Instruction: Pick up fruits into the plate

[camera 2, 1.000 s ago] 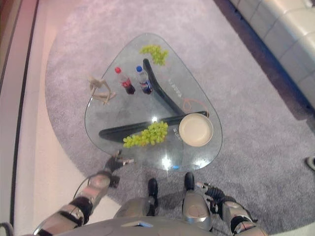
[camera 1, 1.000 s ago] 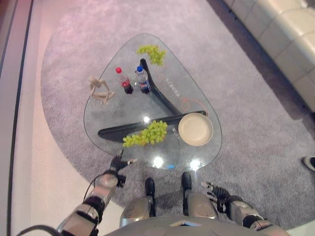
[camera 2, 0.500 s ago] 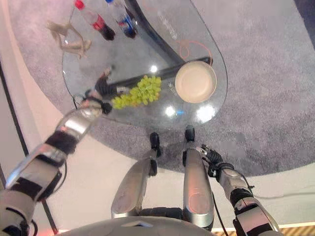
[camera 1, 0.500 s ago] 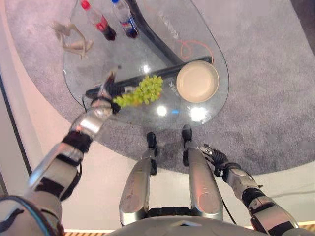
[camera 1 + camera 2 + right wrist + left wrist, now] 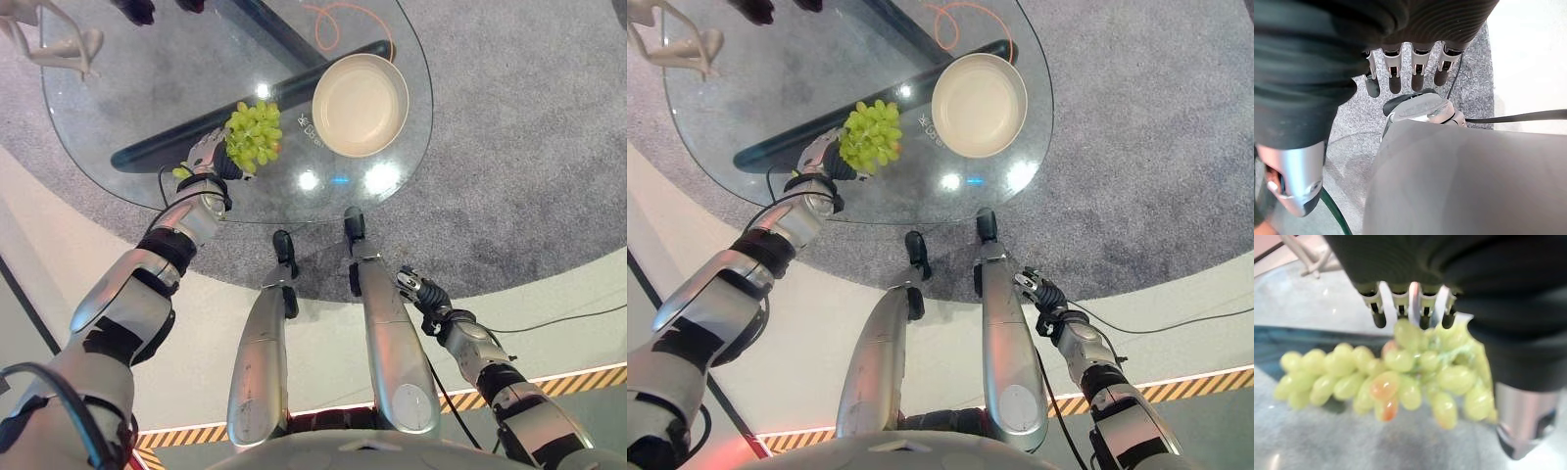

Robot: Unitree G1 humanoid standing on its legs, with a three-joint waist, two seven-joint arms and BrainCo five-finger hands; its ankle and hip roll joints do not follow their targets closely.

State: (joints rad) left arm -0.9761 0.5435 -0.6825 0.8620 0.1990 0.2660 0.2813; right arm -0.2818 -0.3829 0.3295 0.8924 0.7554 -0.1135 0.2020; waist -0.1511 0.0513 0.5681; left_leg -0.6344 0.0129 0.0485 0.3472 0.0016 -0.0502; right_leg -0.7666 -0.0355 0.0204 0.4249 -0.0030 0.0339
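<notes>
— Hanging low beside the leg, the right hand (image 5: 419,291) has relaxed, straight fingers. What differs from a second ago?

— The left hand (image 5: 819,157) has reached the bunch of green grapes (image 5: 869,136) and stays open over it on the glass table (image 5: 416,117) (the view itself has shifted).

— And the plate (image 5: 361,104)?

— Empty, just beyond the grapes. The figurine (image 5: 61,39) is cut off.

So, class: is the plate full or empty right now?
Empty: the plate shows only its bare inside; the grape bunch sits beside it on the glass.
</notes>
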